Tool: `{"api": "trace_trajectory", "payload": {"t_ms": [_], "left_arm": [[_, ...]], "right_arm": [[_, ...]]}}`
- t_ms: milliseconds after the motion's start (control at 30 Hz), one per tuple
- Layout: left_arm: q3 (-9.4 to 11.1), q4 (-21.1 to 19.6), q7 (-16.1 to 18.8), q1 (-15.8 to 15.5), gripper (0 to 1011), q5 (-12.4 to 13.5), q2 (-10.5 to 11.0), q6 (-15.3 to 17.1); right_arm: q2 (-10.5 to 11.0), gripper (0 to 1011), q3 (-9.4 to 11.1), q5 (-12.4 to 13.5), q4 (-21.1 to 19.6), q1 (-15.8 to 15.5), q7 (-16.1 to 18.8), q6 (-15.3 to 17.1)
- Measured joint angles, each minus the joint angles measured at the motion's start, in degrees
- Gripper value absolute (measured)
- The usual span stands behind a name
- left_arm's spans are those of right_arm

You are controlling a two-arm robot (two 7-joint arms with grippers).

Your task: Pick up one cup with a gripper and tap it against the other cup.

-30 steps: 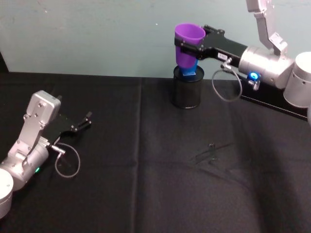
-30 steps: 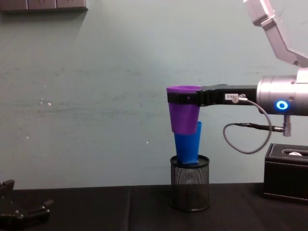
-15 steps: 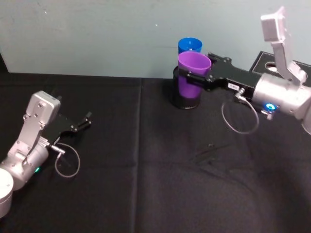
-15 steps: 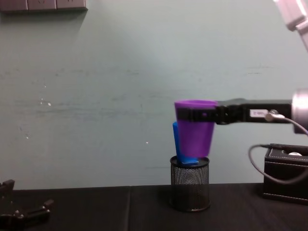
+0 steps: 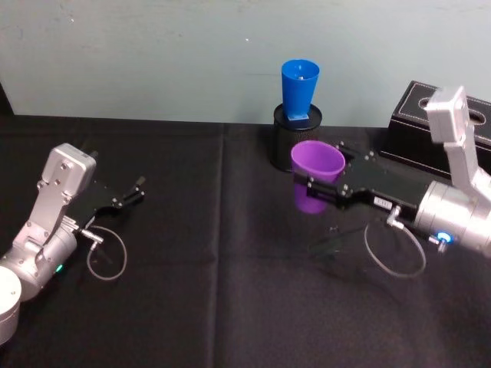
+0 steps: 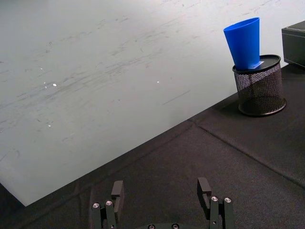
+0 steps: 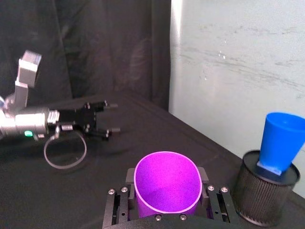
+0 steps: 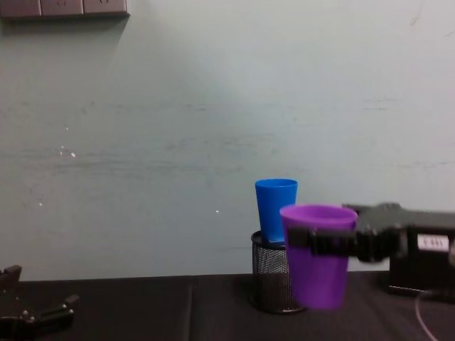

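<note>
head view: the right gripper (image 5: 321, 188), black on a silver-grey arm, is clamped around the purple cup (image 5: 316, 175) just below its rim and holds it upright above the black table (image 5: 192, 307). the blue cup (image 5: 299, 88) stands well apart behind it, narrow end down on an upturned black mesh pen holder (image 5: 295, 142), leaning a little. a black box (image 5: 430, 123) sits to the right against the wall. the left gripper (image 5: 126, 195) rests on the table at the left, its fingers spread with nothing between them.

judging from this, setting the purple cup down is the step in hand. to do it well, the purple cup should go down gently onto the open table, clear of the blue cup, since the blue cup only sits loosely on the holder and a hard knock could tip it off.
</note>
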Motion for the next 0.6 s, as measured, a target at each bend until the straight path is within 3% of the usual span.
{"api": "trace_trajectory", "payload": {"t_ms": [267, 600], "left_arm": [[0.0, 0.0, 0.0, 0.0, 1005, 0.0, 0.0, 0.0], [0.0, 0.0, 0.0, 0.0, 1005, 0.0, 0.0, 0.0]], "right_arm": [[0.7, 738, -1.2, -1.4, 1.7, -3.0, -2.4, -5.6], [-0.1, 738, -2.4, -3.0, 5.9, -3.6, -3.7, -9.5]]}}
